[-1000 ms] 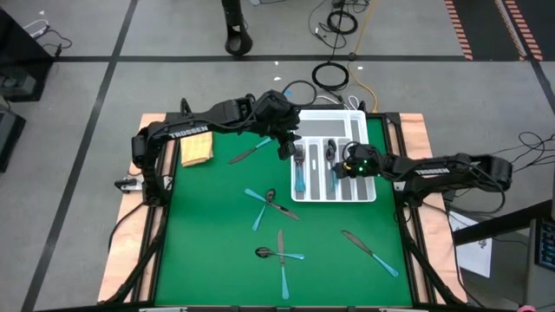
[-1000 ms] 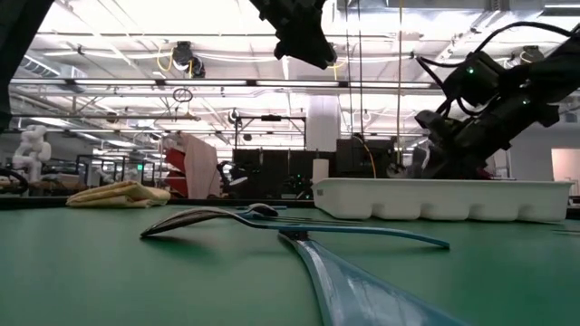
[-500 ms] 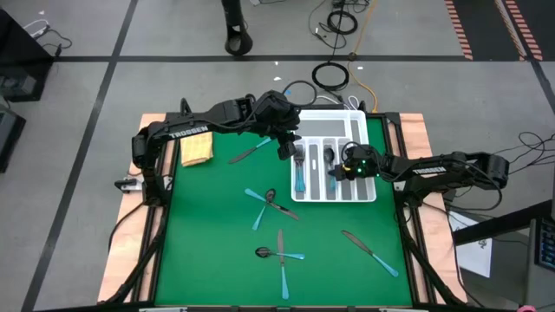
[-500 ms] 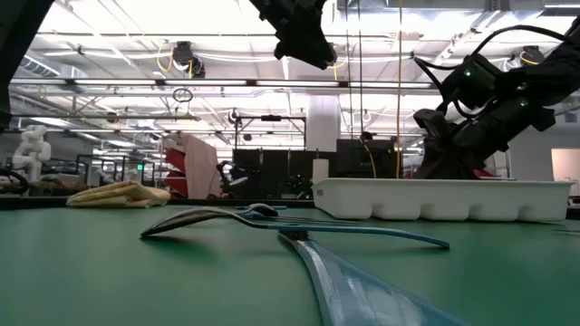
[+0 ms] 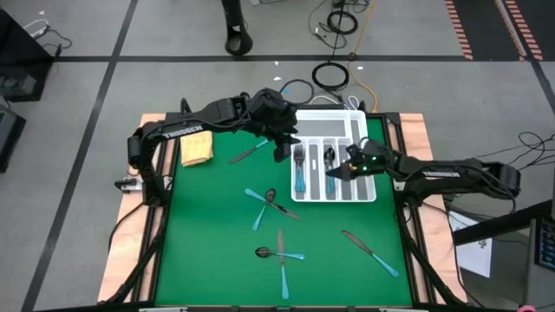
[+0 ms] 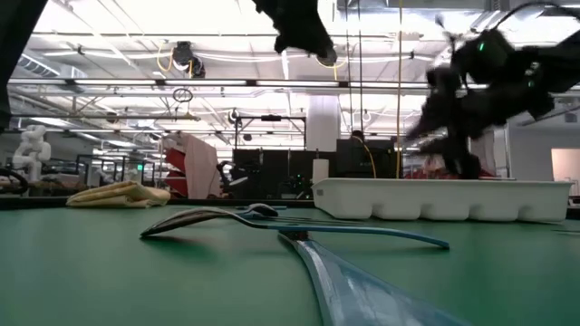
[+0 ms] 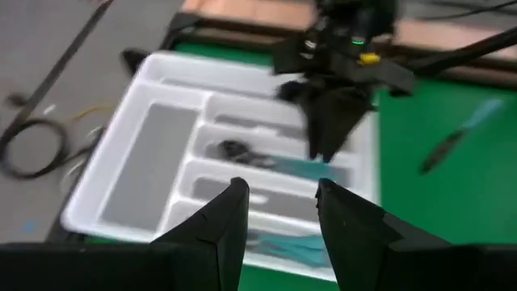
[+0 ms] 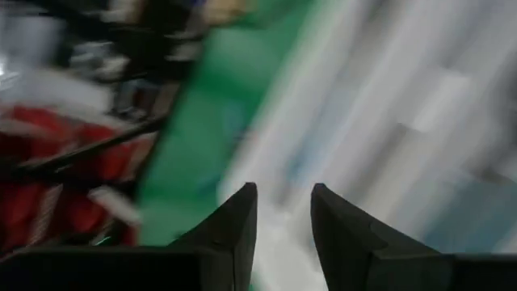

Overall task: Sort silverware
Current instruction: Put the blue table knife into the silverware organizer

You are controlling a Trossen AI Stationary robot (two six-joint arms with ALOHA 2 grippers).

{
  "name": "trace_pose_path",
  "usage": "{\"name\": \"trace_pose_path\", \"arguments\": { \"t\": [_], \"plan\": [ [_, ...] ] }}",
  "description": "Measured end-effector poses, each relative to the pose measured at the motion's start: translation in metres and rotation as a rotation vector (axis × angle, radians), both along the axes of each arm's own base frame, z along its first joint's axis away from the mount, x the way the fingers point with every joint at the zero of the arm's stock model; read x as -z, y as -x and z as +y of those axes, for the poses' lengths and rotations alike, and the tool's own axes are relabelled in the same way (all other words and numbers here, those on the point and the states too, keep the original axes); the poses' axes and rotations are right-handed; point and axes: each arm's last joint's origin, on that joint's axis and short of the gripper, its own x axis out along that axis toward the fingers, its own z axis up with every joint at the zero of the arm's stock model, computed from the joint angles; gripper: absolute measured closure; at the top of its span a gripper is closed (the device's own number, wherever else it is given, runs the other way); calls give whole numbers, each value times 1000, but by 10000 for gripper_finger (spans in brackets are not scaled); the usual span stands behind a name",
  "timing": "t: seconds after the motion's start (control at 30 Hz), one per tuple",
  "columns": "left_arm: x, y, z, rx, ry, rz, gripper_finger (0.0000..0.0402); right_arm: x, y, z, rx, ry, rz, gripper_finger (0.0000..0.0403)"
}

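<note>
High view: the white tray point(image 5: 362, 121) is sitting at the far right of the green table point(image 5: 208, 225). The left gripper point(image 5: 282, 149) is hovering at the tray's left edge, fingers spread and empty. The right gripper point(image 5: 336, 170) is hanging over the tray's middle compartments, fingers parted, carrying nothing. Silverware is lying in the tray: a fork point(image 5: 299, 176) in the leftmost long slot, a spoon point(image 5: 329, 158) in a middle slot. Loose pieces are resting on the table: a knife point(image 5: 251, 152) near the left gripper, crossed pieces point(image 5: 267, 204) at centre, a spoon and knife point(image 5: 281, 255) nearer, another knife point(image 5: 369, 252) at near right. A yellow cloth point(image 5: 196, 147) is lying at far left.

Low view: a spoon point(image 6: 195, 219) is lying in front of the tray point(image 6: 444, 200); both grippers are hanging above.

Left wrist view: the spread fingers point(image 7: 230, 218) are framing the tray point(image 7: 153, 153) and the right gripper point(image 7: 327, 133).

Right wrist view: parted fingers point(image 8: 238, 222); the rest is blurred.
</note>
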Motion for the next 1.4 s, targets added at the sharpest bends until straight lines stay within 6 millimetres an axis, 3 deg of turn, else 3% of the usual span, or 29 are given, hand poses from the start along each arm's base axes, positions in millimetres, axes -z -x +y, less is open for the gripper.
{"name": "trace_pose_path", "arguments": {
  "t": [0.1, 0.2, 0.27, 0.47, 0.6, 0.97, 1.13, 1.4],
  "plan": [
    [-17, 10, -10, 50, 10, -54, 249, -32, -3, 7, -114, 59, -141, 296],
    [-34, 25, -19, 86, 2, -93, 249, -60, -4, 22, -234, 63, -162, 296],
    [-49, 40, -28, 142, -9, -121, 249, -68, -1, 37, -343, 51, -32, 296],
    [-80, 86, -63, 294, 28, -145, 249, -69, 22, 85, -522, -37, 585, 296],
    [-90, 107, -74, 308, 31, -136, 249, -72, 23, 116, -489, -109, 702, 296],
    [-79, 110, -77, 278, 44, -53, 249, -25, 21, 212, -288, -205, 946, 296],
    [-70, 107, -74, 277, 28, -20, 249, -8, 24, 227, -264, -178, 1013, 293],
    [-65, 104, -74, 277, 31, 2, 249, 10, 23, 233, -263, -94, 1074, 250]
  ]
}}
